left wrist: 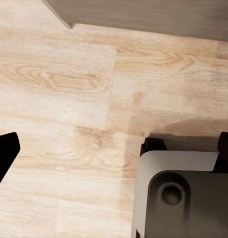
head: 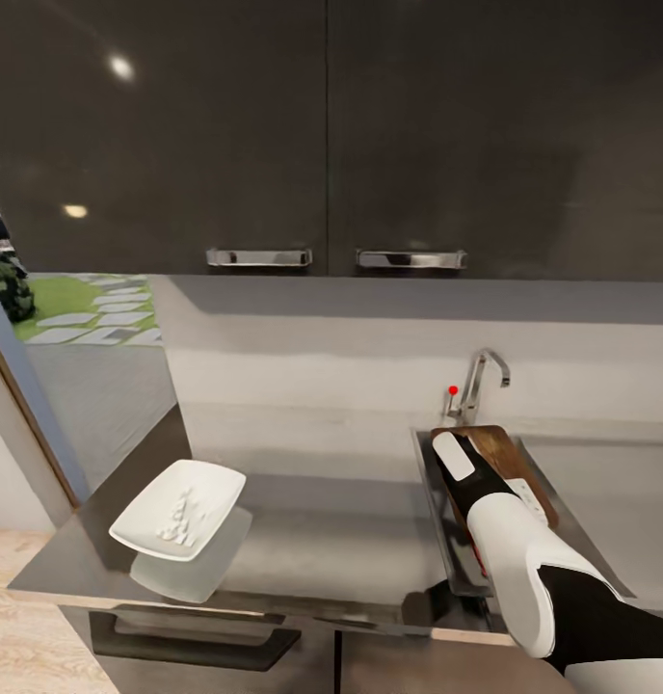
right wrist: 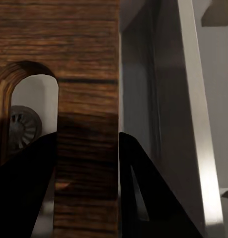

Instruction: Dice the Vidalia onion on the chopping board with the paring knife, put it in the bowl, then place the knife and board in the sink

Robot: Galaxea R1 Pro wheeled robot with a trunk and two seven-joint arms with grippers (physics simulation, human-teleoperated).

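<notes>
A smooth, glossy dark grey countertop (head: 312, 540) ran across the scene beneath two dark grey wall cabinets (head: 322, 125) with chrome bar handles (head: 259, 257), and a pale backsplash stood behind it. On the left part of the counter sat a white shallow square bowl (head: 179, 508) with rounded corners, its reflection showing in the glossy surface just below it; inside it lay the diced onion (head: 177, 519), a small cluster of tiny white cubes. Well apart from the bowl, to the right, was the rectangular stainless-steel sink (head: 437, 520), with a chrome gooseneck tap (head: 484, 378) and its red-tipped lever (head: 453, 390) at the far side. The robot's white and black right arm (head: 534, 569) reached from the near right corner over the basin and hid much of it. The right gripper (right wrist: 88, 144) was clamped on the dark brown rectangular wooden chopping board (head: 500, 453), which was over the sink with its far end toward the tap. In the right wrist view, the two black fingers (right wrist: 24, 188) pressed either side of the strip of wood beside the board's oblong handle hole (right wrist: 34, 109), and the round drain (right wrist: 22, 126) of the basin was visible through that hole. A small red shape showed beside the arm in the sink, too hidden to identify. The left wrist view looked down at light wood plank flooring (left wrist: 69, 99) and part of the robot's grey base (left wrist: 183, 193); the left gripper's (left wrist: 116, 146) black fingertips (left wrist: 4, 148) sat at opposite edges of that view, spread wide with nothing between them.
</notes>
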